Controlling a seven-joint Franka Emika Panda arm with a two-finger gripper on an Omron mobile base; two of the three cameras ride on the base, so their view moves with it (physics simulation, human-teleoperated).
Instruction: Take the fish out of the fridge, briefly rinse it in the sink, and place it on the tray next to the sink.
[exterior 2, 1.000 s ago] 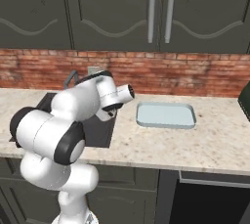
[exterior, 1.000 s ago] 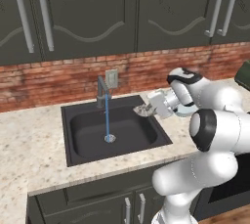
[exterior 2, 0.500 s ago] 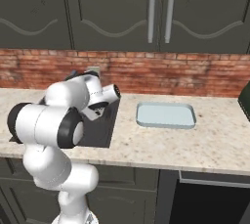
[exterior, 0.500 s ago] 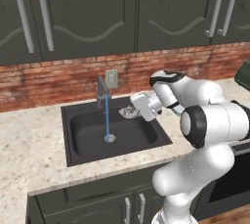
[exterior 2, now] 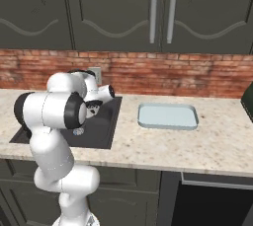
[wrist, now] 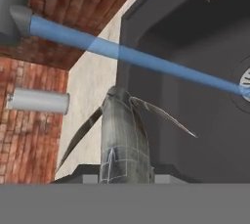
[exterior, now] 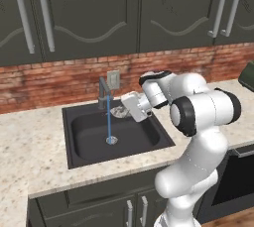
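End effector [exterior: 125,110] was closed on the fish [wrist: 122,140] by its body, holding it over the sink [exterior: 84,144] just beside the water stream [exterior: 108,119]; judged light, stiff, likely slippery when wet, so a mid-body grip suited best.
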